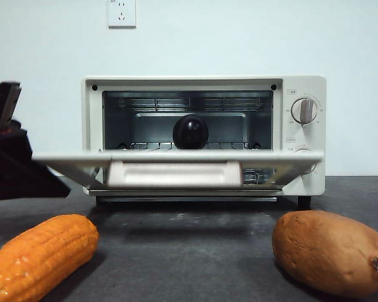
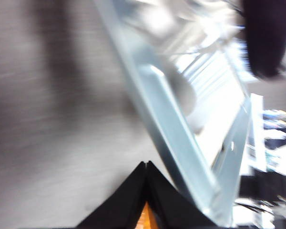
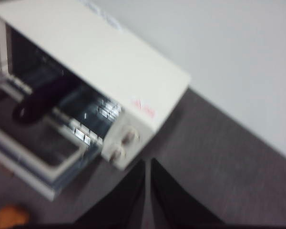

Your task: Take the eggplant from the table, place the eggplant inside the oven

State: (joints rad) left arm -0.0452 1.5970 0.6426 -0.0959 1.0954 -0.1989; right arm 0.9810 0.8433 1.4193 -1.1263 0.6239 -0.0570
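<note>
The eggplant (image 1: 190,131) already lay on the wire rack (image 1: 151,146) inside the oven (image 1: 205,135), so I judged the placing done, with only clearing my arms or shutting the lowered door (image 1: 175,168) left. Its long axis ran front to back, one rounded end facing out the opening. My left gripper (image 2: 147,168) beside the door and my right gripper (image 3: 148,164), well back, were both closed on nothing.

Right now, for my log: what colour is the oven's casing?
Cream oven, clearest in the front view.
</note>
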